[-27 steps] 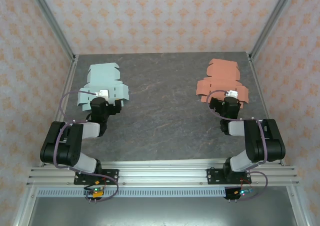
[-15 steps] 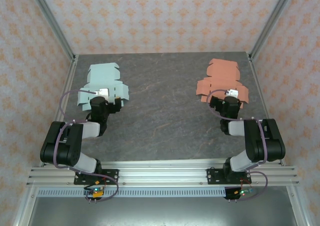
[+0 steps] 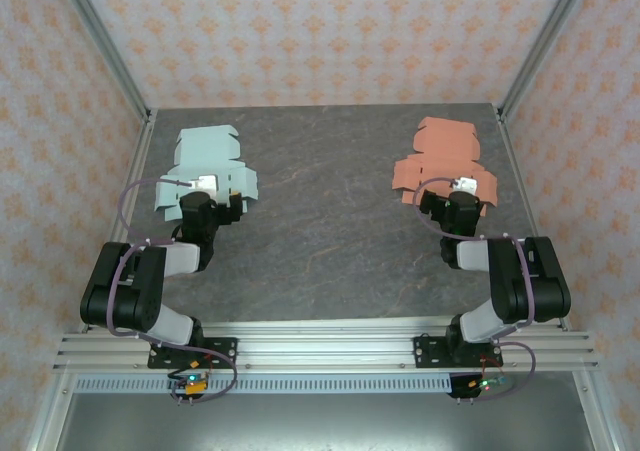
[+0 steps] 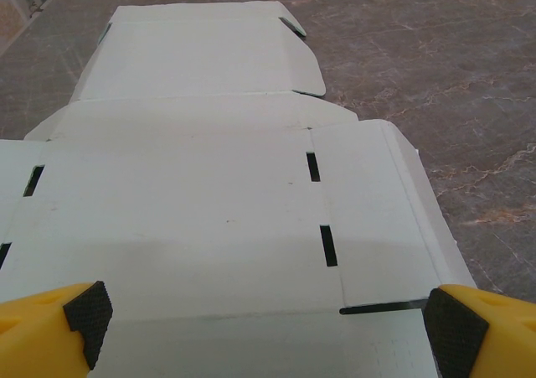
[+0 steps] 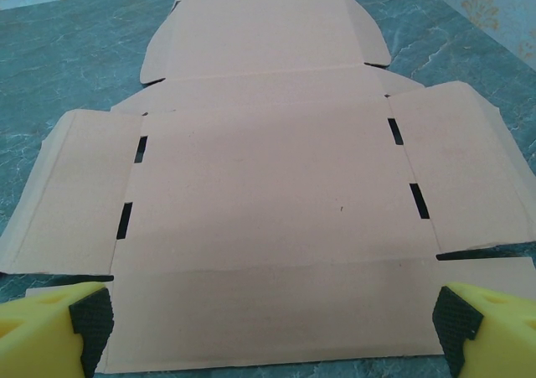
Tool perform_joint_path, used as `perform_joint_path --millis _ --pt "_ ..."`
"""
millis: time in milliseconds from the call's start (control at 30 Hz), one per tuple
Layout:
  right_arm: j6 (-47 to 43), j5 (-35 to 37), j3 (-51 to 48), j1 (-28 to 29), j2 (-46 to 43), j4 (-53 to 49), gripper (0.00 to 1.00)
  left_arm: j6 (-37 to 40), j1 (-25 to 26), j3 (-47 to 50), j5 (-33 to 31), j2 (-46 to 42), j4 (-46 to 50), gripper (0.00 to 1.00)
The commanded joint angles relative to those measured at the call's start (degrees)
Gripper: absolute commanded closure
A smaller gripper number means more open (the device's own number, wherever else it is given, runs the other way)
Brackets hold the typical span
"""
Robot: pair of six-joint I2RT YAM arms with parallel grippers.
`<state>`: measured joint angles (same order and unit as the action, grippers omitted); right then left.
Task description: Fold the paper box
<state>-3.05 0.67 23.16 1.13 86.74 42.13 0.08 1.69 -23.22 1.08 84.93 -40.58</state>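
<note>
Two die-cut paper box blanks, both unfolded, flat on the dark marbled tabletop.

Pale mint blank: toward the tabletop's far-left corner. Lies fully open, side flaps spread out, short dark slots along the creases, rounded lid panel pointing at the tabletop's far edge.

Salmon-orange blank: toward the tabletop's far-right corner, well apart from the mint one across the middle of the tabletop. Lies just as open, with slots down both side creases and its rounded lid panel likewise toward the tabletop's far edge. Side flaps seemingly not quite flush with the tabletop at their outer edges.

Left tool: over the left half of the tabletop, low above the mint blank's near panel. Spread wide, one yellow finger with a black pad toward each side of that panel, paper lying between them, nothing pinched. Cannot tell whether the pads touch the paper.

Right tool: over the right half of the tabletop, low above the salmon-orange blank's near panel. Spread wide too, black pads out past the panel's two near corners, pinching nothing.

Left arm and right arm: folded back, elbows close to the tabletop's near edge, bases bolted to the aluminium rail along that edge.

Peach patterned wallpaper beyond the tabletop's far edge and along both of its sides.
</note>
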Motion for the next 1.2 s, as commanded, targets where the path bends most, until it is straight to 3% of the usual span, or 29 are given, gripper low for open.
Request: perform_joint_path --millis 0,267,333,400,467,567,633,733,800,900,967,1167 --pt "0.4 1.2 1.0 0.2 0.3 1.8 0.01 0.9 -0.6 -1.3 -1.1 0.8 -1.8 0.0" --pt "0.4 1.1 0.8 0.2 0.2 2.1 0.01 0.7 -0.6 -2.0 -2.2 0.3 -0.2 0.0" --pt "1.3 3.1 0.4 0.2 -2.4 1.0 0.01 0.5 1.0 -4.8 -7.3 -4.8 9.9 0.0" --pt "2.7 6.2 2.3 0.1 -8.5 -8.5 0.01 0.2 3.7 -6.0 -14.3 -12.3 17.9 0.0" --pt "1.0 3.9 4.5 0.1 -14.6 -15.2 0.01 -1.9 4.5 -6.7 -17.3 -19.1 25.9 0.0" --pt "-1.2 -2.7 7.9 0.2 -19.8 -22.0 0.01 -2.9 4.4 -10.2 -16.8 -26.4 39.4 0.0" --pt "-0.4 -2.0 13.9 0.1 -20.1 -30.9 0.01 -4.1 4.4 -12.8 -13.4 -29.8 45.8 0.0" --pt "7.7 7.4 26.1 0.1 -14.6 -46.6 0.01 -14.4 4.4 -18.6 -13.6 -32.0 55.5 0.0" --pt "12.9 8.8 35.1 0.0 -8.7 -56.8 0.01 -20.6 4.2 -23.1 -15.5 -31.4 62.9 0.0" --pt "17.0 5.6 44.5 -0.5 0.7 -65.7 0.01 -18.6 4.1 -28.3 -9.4 -28.5 67.8 0.0" --pt "18.0 1.8 49.7 -1.1 6.8 -69.7 0.01 -18.8 4.0 -30.8 -8.1 -26.2 71.1 0.0" --pt "18.3 2.3 64.2 -1.1 23.2 -79.1 0.01 -18.4 4.1 -29.7 -8.5 -27.3 72.9 0.0"
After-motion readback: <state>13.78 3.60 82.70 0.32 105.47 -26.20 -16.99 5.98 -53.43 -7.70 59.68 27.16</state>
